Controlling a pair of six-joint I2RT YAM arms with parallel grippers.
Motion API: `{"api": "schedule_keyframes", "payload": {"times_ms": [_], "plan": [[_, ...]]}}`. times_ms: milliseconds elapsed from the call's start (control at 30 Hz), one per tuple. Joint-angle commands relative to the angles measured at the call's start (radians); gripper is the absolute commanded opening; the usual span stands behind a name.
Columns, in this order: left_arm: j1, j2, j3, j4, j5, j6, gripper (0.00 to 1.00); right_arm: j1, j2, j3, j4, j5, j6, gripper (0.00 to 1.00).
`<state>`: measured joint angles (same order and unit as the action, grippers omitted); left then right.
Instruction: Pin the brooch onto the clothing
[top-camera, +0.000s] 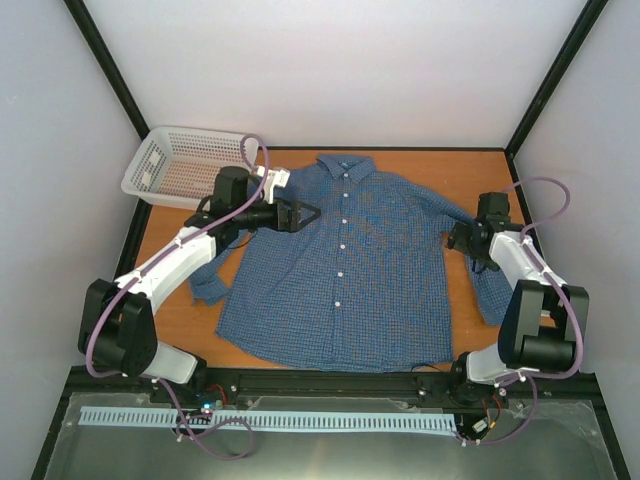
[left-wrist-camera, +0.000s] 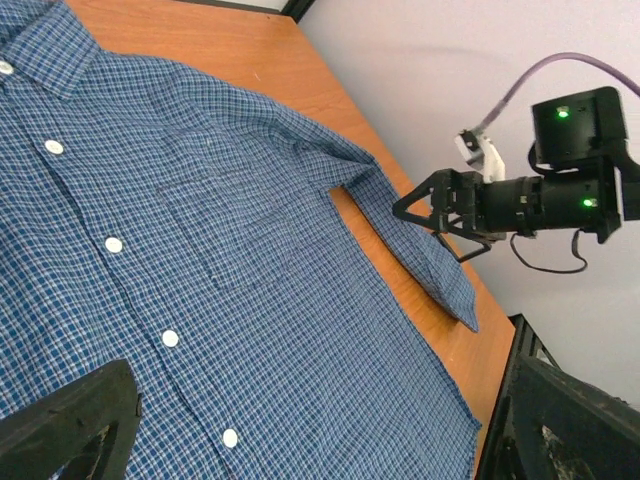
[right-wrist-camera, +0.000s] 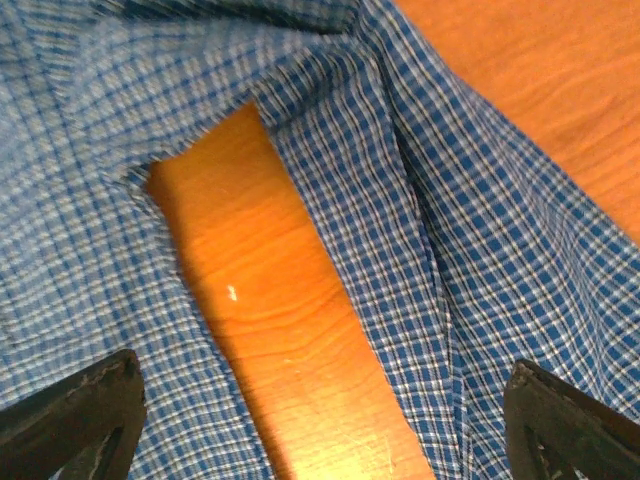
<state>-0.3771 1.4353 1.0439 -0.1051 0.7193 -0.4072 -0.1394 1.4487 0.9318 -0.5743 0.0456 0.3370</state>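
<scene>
The left gripper had its jaws wide apart with nothing between them. In its own wrist view the two dark fingertips framed checked cloth and a strip of bare table. It hung over the chest of the shirt on the left side, just below the collar, and pointed to the right. The right gripper also stood with its jaws spread and empty, its fingertips at the bottom corners of its wrist view. It was poised above the spot where the right sleeve met the body of the shirt, pointing mostly down and tilted slightly left. Below it a strip of bare table showed between sleeve and body. The shirt lay flat and front up across the middle of the orange wooden table, collar at the far side and hem at the near side. Its row of white buttons ran down the centre. The left sleeve trailed toward the near left, partly under the left arm. A white mesh basket sat at the far left corner, just beside that arm. The brooch could not be made out in any view.
</scene>
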Motion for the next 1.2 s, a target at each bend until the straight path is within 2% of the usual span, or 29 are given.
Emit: {"api": "schedule_keyframes", "payload": {"times_ms": [0,267,500,633,767,933,1033,1167], "plan": [[-0.005,-0.004,-0.012,0.007,0.055,0.047,1.0,-0.007,0.051,-0.018,-0.018,0.062,-0.013,0.91],[-0.006,-0.045,-0.034,0.016,0.078,0.036,1.0,-0.013,0.131,-0.033,0.017,0.033,-0.036,0.69],[-0.006,-0.053,-0.042,0.02,0.081,0.035,1.0,-0.013,0.163,-0.046,0.033,0.018,-0.053,0.59],[-0.006,-0.048,-0.044,0.02,0.084,0.034,1.0,-0.014,0.125,-0.044,0.011,0.028,-0.053,0.61],[-0.006,-0.037,-0.048,0.037,0.112,0.019,1.0,-0.037,0.067,-0.063,0.017,0.07,-0.057,0.73],[-0.006,-0.029,-0.053,0.045,0.124,0.011,1.0,-0.064,0.129,-0.066,0.028,0.018,-0.082,0.71],[-0.008,-0.034,-0.059,0.052,0.127,0.008,1.0,-0.064,0.156,-0.07,0.052,-0.037,-0.091,0.6],[-0.008,-0.031,-0.055,0.043,0.123,0.013,1.0,-0.064,0.133,-0.068,0.048,-0.119,-0.105,0.37]]}}
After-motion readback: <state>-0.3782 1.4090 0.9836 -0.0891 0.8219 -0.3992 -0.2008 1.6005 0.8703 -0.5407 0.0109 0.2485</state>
